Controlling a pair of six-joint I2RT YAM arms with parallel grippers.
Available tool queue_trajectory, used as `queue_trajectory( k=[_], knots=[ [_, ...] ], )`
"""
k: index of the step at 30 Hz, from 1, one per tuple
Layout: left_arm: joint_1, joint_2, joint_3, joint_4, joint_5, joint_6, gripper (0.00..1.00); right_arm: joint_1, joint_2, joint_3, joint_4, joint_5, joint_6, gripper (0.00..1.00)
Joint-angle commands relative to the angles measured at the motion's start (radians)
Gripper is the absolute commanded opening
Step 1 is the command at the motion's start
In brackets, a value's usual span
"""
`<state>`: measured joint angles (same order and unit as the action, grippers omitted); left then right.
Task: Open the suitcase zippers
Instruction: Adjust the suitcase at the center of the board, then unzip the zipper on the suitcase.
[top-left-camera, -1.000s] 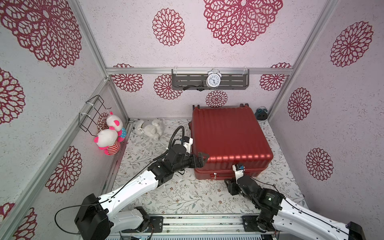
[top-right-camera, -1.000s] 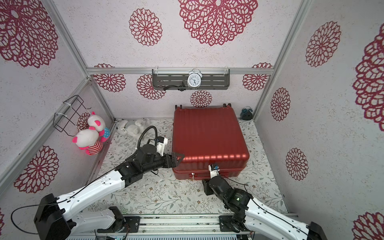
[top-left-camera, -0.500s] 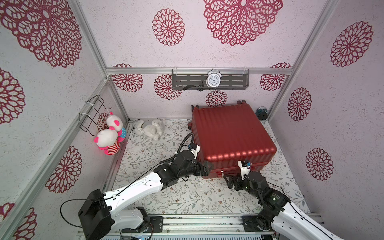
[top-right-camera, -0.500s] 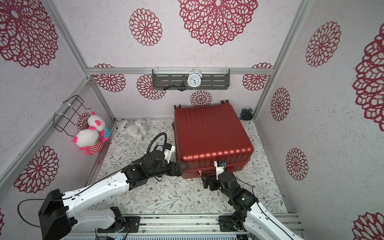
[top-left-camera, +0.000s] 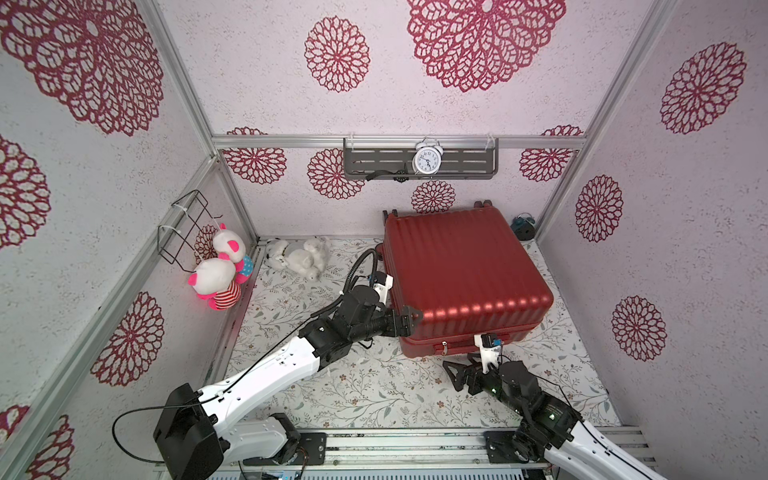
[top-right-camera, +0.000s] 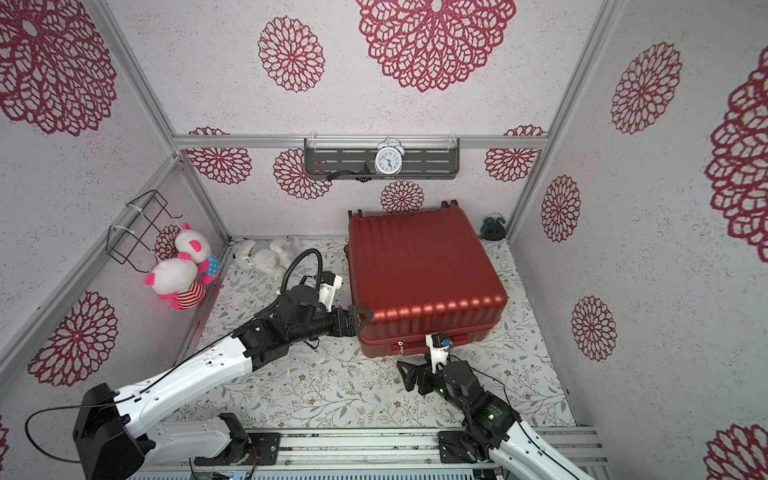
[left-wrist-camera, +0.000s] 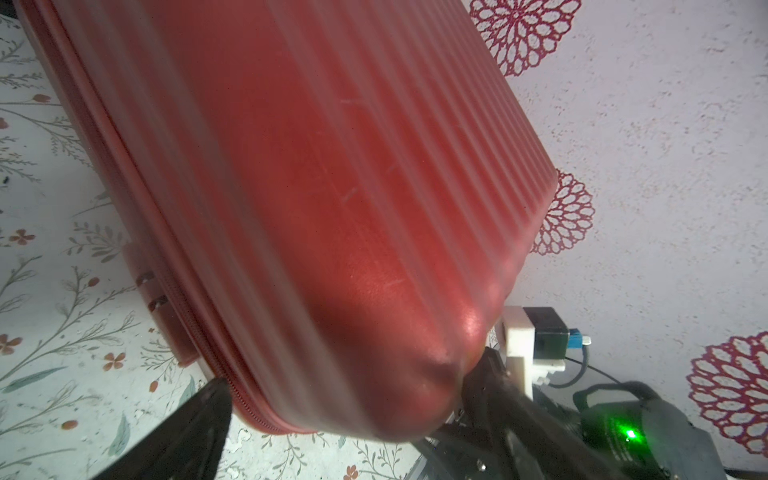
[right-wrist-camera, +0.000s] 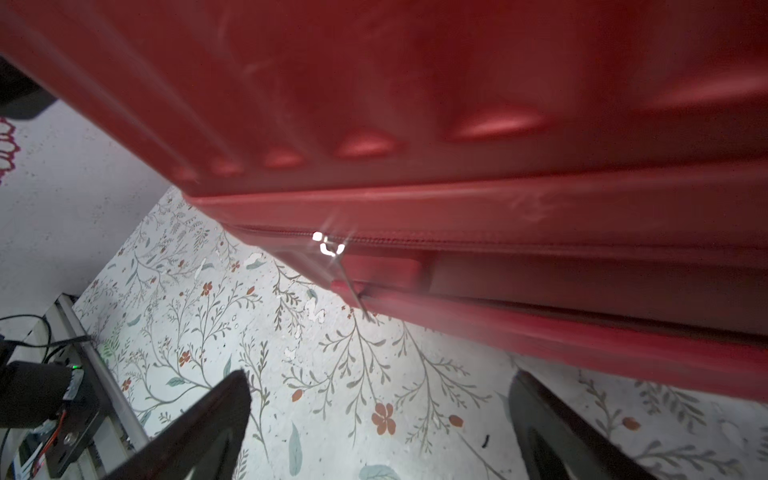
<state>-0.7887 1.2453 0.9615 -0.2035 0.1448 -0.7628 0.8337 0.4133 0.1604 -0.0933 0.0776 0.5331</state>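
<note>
A: Where is the suitcase (top-left-camera: 461, 270)?
B: Lying flat on the floral floor (top-left-camera: 332, 386), right side, far edge near the back wall, wheels at the far end
A: Left gripper (top-left-camera: 409, 321)?
B: Jaws spread wide around the case's near-left corner. Cannot tell whether they touch it
A: Right gripper (top-left-camera: 451, 376)?
B: Jaws spread wide, nothing between them, low over the floor just near of the case's near face
A: The zippers (right-wrist-camera: 498, 242)?
B: Red track along the near-face seam. One metal pull (right-wrist-camera: 330, 247) hangs from it, apart from both grippers
</note>
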Motion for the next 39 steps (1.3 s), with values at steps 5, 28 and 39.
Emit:
queue_trajectory(
  k=[5, 28, 39],
  knots=[
    [0.052, 0.011, 0.031, -0.014, 0.051, 0.029, 0.98, 0.172, 0.115, -0.01, 0.258, 0.218, -0.053, 0.99],
    [0.077, 0.042, 0.005, 0.034, 0.107, 0.024, 0.98, 0.139, 0.219, 0.016, 0.33, 0.285, -0.105, 0.43],
    [0.077, 0.058, -0.003, 0.051, 0.122, 0.017, 0.98, 0.089, 0.302, 0.011, 0.436, 0.217, -0.133, 0.32]
  ],
)
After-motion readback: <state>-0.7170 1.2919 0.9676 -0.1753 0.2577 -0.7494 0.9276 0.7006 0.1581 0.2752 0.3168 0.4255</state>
